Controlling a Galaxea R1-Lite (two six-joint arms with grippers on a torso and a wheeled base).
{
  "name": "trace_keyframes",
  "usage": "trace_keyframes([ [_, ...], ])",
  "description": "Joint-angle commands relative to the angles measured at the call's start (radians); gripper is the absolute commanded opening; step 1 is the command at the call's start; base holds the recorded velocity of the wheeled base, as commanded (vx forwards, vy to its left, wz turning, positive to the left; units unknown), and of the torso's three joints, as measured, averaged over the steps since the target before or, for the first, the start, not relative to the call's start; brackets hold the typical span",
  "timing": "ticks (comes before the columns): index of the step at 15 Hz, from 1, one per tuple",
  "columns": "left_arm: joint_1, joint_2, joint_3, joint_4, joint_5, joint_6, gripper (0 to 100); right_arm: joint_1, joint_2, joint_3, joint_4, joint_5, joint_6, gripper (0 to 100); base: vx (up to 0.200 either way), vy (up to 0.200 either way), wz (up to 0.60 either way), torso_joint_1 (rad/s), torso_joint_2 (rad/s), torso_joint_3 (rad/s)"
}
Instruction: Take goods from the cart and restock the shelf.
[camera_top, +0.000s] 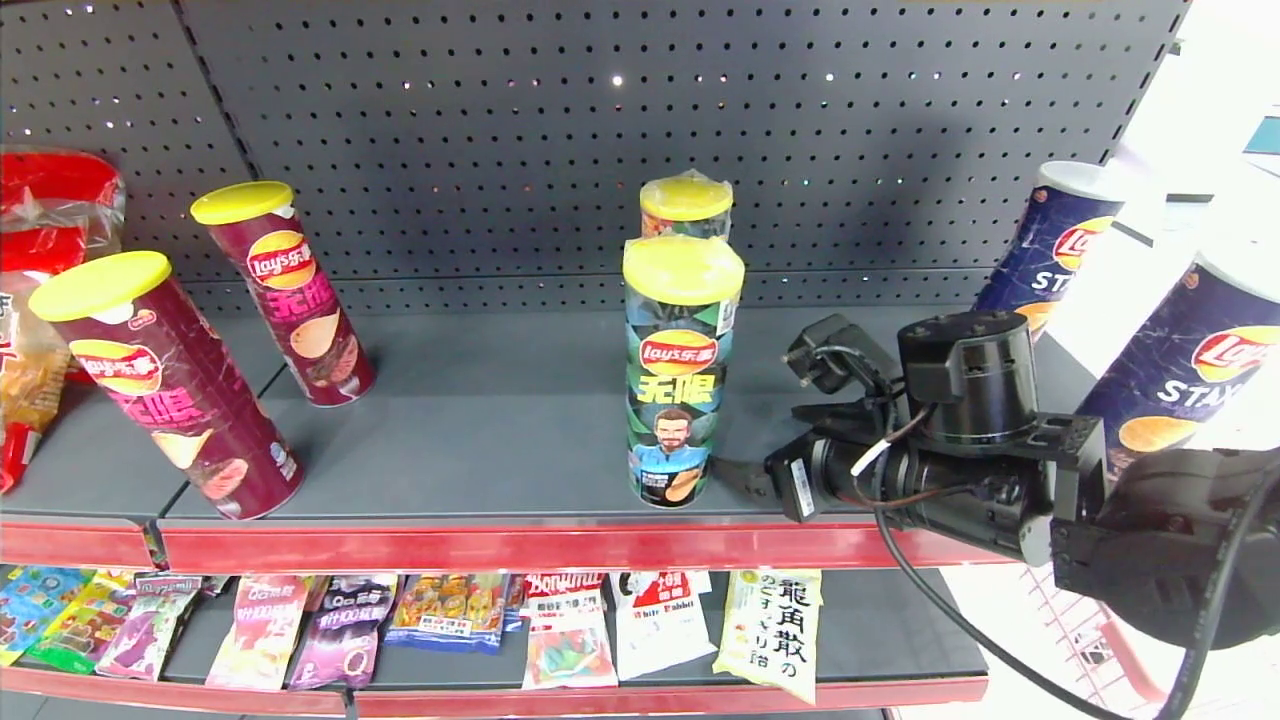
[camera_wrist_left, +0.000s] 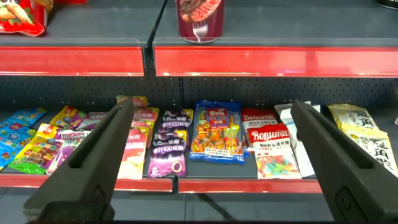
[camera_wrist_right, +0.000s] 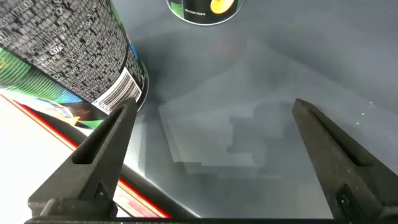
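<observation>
— What's your right gripper doing?

— I'm holding my right gripper (camera_wrist_right: 211, 162) spread wide and gripping nothing. One of its fingers (camera_wrist_right: 102, 155) is sitting just beside the base of the green can (camera_top: 680, 370), not around it.

— Where is that can standing?

— It's standing upright near the front edge of the upper shelf (camera_top: 450, 545), label facing out, directly ahead of a second green can (camera_top: 686, 205) that's sitting by the back panel. I'm reading that as a row being filled from back to front, so the can is looking stocked to me.

— And the other arm?

— My left gripper (camera_wrist_left: 211, 162) is hanging open and empty too, facing the candy packets (camera_wrist_left: 214, 134) on the lower shelf (camera_wrist_left: 249, 185). Maroon cans (camera_top: 170, 385) are occupying the upper shelf's left end, and blue cans (camera_top: 1060, 250) its right end.
</observation>
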Motion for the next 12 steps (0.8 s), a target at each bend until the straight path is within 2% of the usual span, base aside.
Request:
trace_keyframes([
  [1,0.0,0.0,0.0,0.0,0.001,0.0,100,0.003,0.005,-0.01,0.0,0.0,-0.001,100,0.0,0.0,0.0,0.0,0.0,0.0],
  [12,0.0,0.0,0.0,0.0,0.001,0.0,100,0.006,-0.037,0.022,-0.001,0.0,0.004,100,0.0,0.0,0.0,0.0,0.0,0.0],
])
